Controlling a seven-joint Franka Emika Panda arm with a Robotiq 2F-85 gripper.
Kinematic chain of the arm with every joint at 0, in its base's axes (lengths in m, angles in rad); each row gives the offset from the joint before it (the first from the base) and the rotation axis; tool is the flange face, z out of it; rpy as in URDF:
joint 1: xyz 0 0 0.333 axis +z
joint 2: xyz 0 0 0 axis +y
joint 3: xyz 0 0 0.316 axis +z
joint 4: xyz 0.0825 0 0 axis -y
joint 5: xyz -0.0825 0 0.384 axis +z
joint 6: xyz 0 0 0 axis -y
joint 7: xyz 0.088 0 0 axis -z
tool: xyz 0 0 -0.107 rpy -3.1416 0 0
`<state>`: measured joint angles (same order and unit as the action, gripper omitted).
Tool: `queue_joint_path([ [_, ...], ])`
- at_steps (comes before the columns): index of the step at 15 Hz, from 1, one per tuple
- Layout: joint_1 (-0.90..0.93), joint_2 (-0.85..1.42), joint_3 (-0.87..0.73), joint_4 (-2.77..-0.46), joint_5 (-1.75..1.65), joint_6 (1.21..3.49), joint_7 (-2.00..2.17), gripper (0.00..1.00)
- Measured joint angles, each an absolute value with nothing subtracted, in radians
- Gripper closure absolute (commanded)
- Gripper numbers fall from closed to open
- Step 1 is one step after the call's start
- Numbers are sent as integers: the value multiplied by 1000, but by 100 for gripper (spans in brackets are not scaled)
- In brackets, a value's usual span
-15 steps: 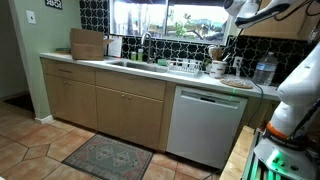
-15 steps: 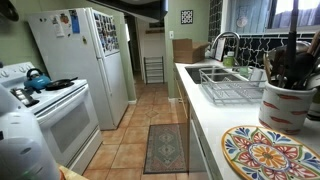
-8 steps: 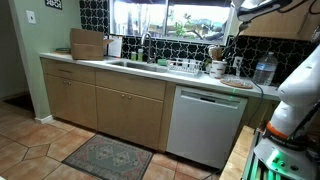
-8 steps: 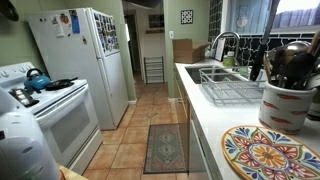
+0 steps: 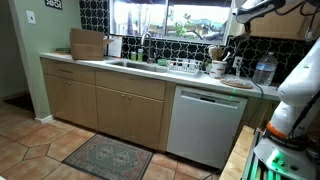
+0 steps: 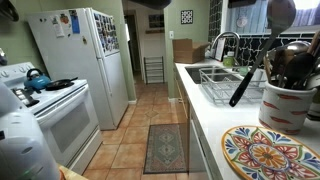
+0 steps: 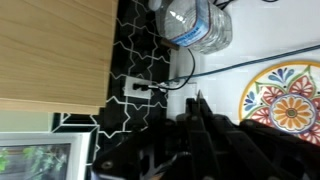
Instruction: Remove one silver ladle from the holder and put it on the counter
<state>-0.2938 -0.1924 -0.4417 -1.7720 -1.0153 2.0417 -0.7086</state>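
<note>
**After the ladle came up out of the holder**

While half a second earlier the silver ladle had already been up and out of the crock, it was now held lower. In an exterior view its black handle slanted down across the dish rack [image 6: 222, 92] and its shiny bowl rode high near the top edge. That long dark diagonal was new; a moment before, the long dark handle had stood more upright.

The ladle hung tilted in the air, touching neither the table [image 6: 208, 118] nor the rack. The holder [image 6: 283, 106] had not budged. It sat upright on the table beside the colourful plate [image 6: 266, 150], the other utensils crowding its mouth, and it showed in both exterior views [image 5: 217, 68].

Up on the wrist view the tool [image 7: 199, 124] came in from the bottom as a dark mass, clamped on the ladle, with a thin shaft running between its fingers; how narrow the gap was, I could not tell. Beyond it lay the clear water bottle [image 7: 196, 24] and the same patterned plate against the black tile wall.
</note>
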Motion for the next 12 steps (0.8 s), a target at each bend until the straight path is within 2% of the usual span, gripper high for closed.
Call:
queue_joint_path([
  [12,-463,146,-503,-1640,-429,1945,-1046,99],
])
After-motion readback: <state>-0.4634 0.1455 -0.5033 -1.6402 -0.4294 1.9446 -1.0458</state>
